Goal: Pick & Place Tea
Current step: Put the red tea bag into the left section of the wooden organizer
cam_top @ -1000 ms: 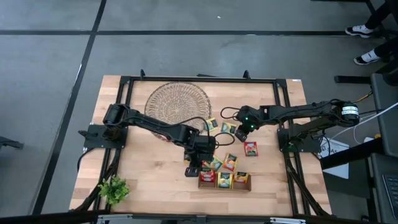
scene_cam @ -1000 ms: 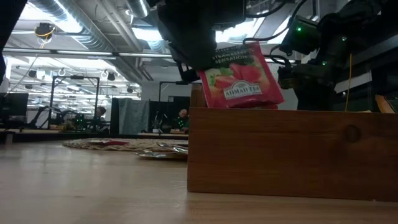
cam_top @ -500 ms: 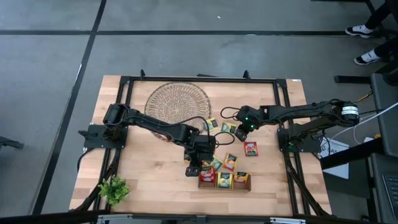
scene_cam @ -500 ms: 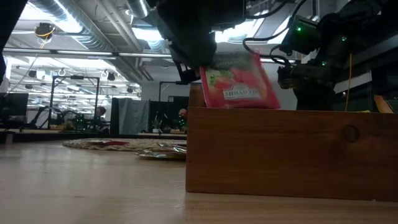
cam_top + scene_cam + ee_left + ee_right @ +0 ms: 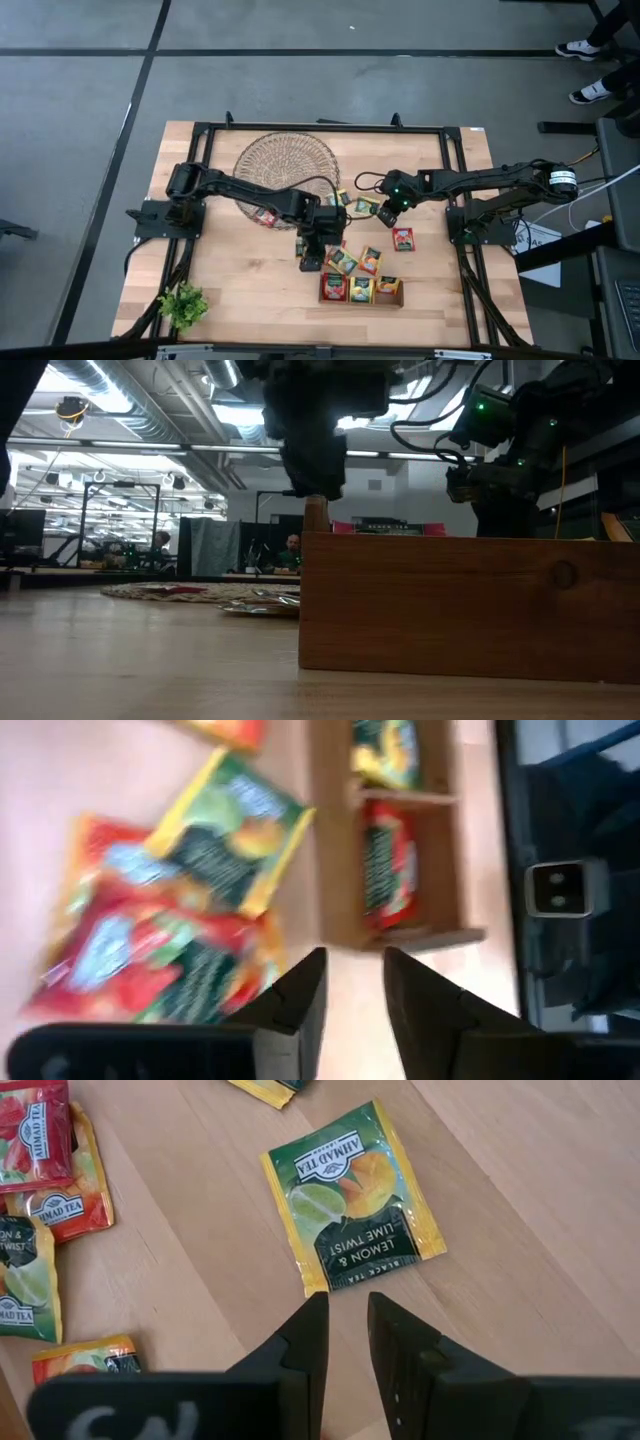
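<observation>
**A:** Since the red sachet [image 5: 385,870] stands leaning inside the end compartment of the wooden tray [image 5: 470,605], I'd say that slot is meant for reds. Would you agree?

**B:** Probably. The compartment beside it holds a yellow-and-green one, so they look sorted by kind. Each sachet is a small flat square, glossy, with a dark printed centre.

**A:** Where is the rest of the tea?

**B:** It is loose on the tabletop [image 5: 230,280], between the tray and the wicker dish [image 5: 285,160]. A pile of red and green sachets [image 5: 150,950] overlaps just beside the tray, and the left gripper [image 5: 354,955] hangs over its edge. Its jaws stand apart with nothing between them.

**A:** And the other arm?

**B:** The right gripper [image 5: 346,1298] hovers close to a green-and-yellow lemon and lime sachet [image 5: 352,1195], which lies alone and face up. Its jaws show only a narrow gap and hold nothing. I judge it is lined up there because a lone flat sachet is easier to pinch than one in a pile.
</observation>
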`<state>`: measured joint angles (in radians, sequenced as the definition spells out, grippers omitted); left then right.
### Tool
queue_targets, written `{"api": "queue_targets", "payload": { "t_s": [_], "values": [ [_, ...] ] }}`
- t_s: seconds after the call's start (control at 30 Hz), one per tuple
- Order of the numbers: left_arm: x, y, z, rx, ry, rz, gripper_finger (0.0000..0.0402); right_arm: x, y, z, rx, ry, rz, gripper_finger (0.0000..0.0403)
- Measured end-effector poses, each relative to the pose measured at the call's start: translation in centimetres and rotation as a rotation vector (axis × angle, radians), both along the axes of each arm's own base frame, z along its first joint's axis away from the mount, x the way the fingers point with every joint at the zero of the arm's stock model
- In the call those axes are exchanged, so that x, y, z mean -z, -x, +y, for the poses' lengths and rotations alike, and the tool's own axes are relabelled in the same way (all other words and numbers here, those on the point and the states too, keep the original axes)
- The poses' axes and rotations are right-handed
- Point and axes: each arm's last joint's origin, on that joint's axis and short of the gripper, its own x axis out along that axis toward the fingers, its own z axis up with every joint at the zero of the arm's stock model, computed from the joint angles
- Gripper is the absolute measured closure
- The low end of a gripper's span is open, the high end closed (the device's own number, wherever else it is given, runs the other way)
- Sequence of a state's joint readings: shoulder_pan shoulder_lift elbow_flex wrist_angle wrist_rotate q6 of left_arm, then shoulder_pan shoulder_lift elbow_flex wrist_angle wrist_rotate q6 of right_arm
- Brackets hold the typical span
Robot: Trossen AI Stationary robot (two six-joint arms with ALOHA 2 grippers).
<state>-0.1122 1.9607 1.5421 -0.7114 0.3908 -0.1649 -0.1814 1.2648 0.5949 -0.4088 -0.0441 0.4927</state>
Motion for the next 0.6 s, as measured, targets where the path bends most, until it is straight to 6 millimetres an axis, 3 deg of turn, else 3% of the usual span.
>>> {"api": "queue_targets", "payload": {
  "t_s": [0.2,0.43,0.6],
  "values": [
    [-1.4,2.7,2.5,-0.016,-0.226,0.116,0.0312,0.0,0.0,0.1,-0.005,0.000,-0.001,0.0328],
    [-1.1,6.1,6.0,-0.154,-0.220,0.085,0.0320,-0.2,-0.5,0.7,-0.037,0.009,-0.050,0.0328],
    [-0.3,9.5,8.6,-0.320,-0.211,0.049,0.0319,-1.3,-2.0,1.4,-0.078,0.036,-0.227,0.0328]
  ]
}}
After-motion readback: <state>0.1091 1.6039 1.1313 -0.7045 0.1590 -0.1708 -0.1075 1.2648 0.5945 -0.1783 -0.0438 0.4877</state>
